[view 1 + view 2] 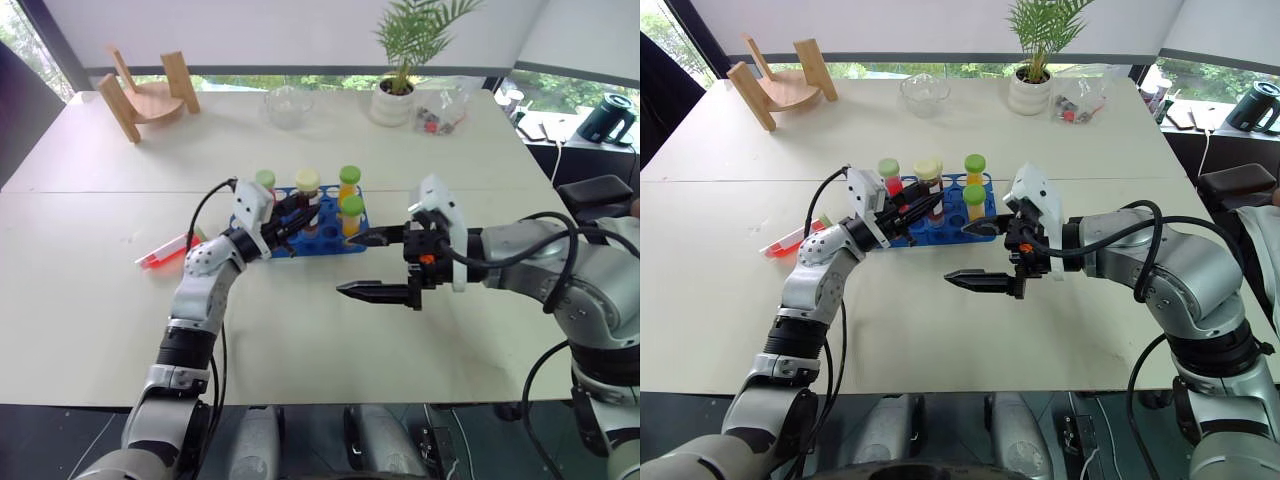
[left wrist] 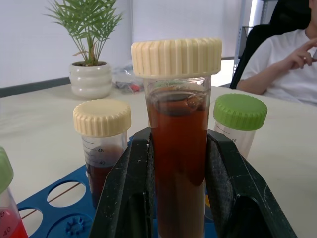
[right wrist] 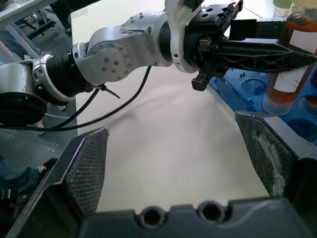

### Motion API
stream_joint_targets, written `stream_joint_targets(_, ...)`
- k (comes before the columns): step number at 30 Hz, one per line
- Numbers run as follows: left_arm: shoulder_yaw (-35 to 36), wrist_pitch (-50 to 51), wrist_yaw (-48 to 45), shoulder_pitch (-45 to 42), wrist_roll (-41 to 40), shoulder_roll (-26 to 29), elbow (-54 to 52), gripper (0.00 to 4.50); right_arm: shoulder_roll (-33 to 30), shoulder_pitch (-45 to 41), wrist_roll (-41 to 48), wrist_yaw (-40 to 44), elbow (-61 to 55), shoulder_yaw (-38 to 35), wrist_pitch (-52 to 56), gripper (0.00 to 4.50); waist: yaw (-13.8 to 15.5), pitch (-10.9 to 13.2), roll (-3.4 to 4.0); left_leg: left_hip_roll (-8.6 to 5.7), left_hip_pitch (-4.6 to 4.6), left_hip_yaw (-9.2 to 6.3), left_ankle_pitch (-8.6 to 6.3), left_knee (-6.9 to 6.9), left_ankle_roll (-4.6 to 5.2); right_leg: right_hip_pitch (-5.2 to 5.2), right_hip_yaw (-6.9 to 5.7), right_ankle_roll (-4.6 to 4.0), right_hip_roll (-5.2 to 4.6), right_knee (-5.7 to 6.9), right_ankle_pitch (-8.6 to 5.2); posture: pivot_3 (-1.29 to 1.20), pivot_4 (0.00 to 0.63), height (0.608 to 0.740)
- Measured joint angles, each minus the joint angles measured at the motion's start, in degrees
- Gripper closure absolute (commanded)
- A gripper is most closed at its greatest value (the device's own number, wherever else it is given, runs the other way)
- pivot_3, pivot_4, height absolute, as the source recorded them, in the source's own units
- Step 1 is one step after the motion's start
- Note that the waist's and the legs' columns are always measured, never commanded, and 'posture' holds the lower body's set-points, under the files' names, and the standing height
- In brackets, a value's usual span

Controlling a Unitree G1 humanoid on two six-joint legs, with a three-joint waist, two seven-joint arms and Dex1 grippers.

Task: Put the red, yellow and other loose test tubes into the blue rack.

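Cream-white tabletop [image 1: 90, 330], two slabs joined along a seam, windows and greenery behind.

Far left corner: wooden stand [image 1: 150, 95], pale, with upright slats.

Left of centre, lying flat on the tabletop: red test tube [image 1: 165, 254], clear body with bright red liquid, well apart from the rack on its left side.

Left tool [image 1: 291, 222]: two black fingers clenched on the maroon test tube [image 2: 178, 153], cream cap uppermost, tube upright, held over the middle of the rack. The left wrist view shows a finger pressed to each side of the tube, with the blue grid of holes just beneath.

Centre: blue rack [image 1: 350, 245], bright blue, scalloped edge, round holes on top. Standing in it: a second cream-capped tube [image 2: 101, 144] with dark liquid, a green-capped tube with red liquid at the left end [image 1: 265, 181], and two green-capped tubes with yellow liquid [image 1: 351, 213] at the right end.

Far centre: clear glass bowl [image 1: 288, 104]. To its right, potted plant [image 1: 398, 80] in a white ribbed pot, then a clear bag of small items [image 1: 440, 112].

Right tool [image 1: 372, 264]: released, fingers spread wide, grasping nothing, hanging above the tabletop just right of the rack, pointing toward the left arm.

Far right, off the tabletop: black kettle [image 1: 607, 118].
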Motion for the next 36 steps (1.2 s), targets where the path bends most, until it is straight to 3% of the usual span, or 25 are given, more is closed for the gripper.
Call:
stream_joint_targets(15,-1.1,-3.7,2.3,-1.1,2.3,-1.2,2.8,3.65,2.0,0.0,-0.1,-1.1,0.0,0.2,0.0,0.0,0.0,0.0,0.0,0.0,0.0,0.0,0.0,0.0,0.0,0.01,0.0,0.0,0.01,-0.02,0.0,0.0,0.15,0.74)
stream_joint_targets(36,-1.5,-3.3,2.3,1.5,2.9,-0.1,-1.1,3.65,4.2,0.0,-0.2,-2.3,0.0,0.4,-0.2,0.0,-0.1,0.0,0.0,0.01,0.02,-0.01,0.0,-0.12,0.0,0.0,0.0,-0.01,0.01,-0.09,-0.01,0.0,0.15,0.74)
